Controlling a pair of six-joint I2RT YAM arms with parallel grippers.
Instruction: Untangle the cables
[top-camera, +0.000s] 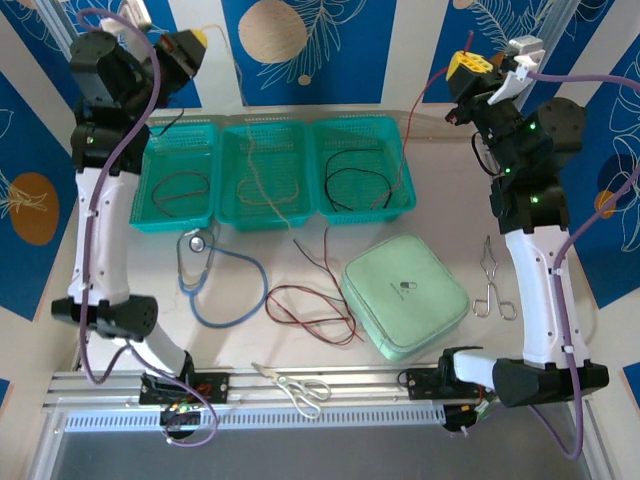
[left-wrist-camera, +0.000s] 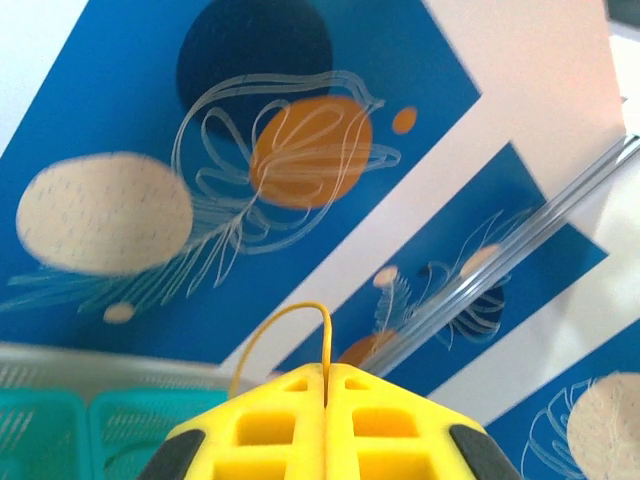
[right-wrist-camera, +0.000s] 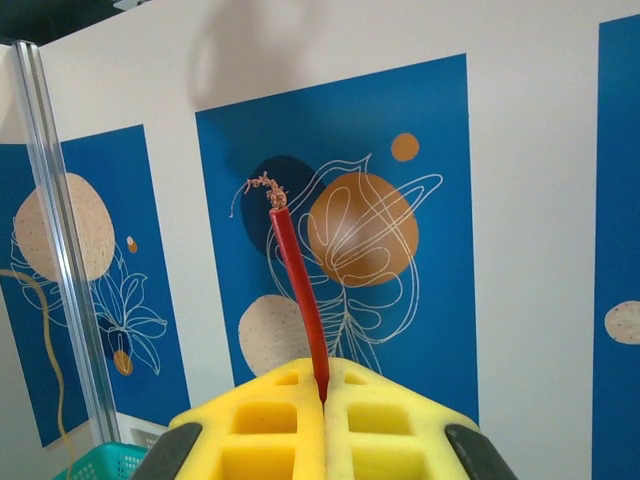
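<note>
My left gripper (top-camera: 192, 44) is raised at the back left, its yellow fingers shut on a tan-yellow cable (top-camera: 243, 120) that drops into the middle teal basket (top-camera: 268, 134). In the left wrist view the gripper (left-wrist-camera: 326, 368) pinches that cable (left-wrist-camera: 285, 316), which loops out above the tips. My right gripper (top-camera: 470, 63) is raised at the back right, shut on a red cable (top-camera: 408, 140) that hangs down over the right basket (top-camera: 395, 128). The right wrist view shows the gripper (right-wrist-camera: 325, 366) with the red cable's (right-wrist-camera: 299, 290) frayed end standing up. A loose tangle of red and black cables (top-camera: 312, 305) lies mid-table.
The left basket (top-camera: 150, 215) holds a red-and-black wire (top-camera: 180, 190) and the right basket a black one (top-camera: 355, 185). A blue stethoscope (top-camera: 222, 280), a pale green case (top-camera: 405, 295), forceps (top-camera: 490, 285) and scissors (top-camera: 300, 386) lie on the table.
</note>
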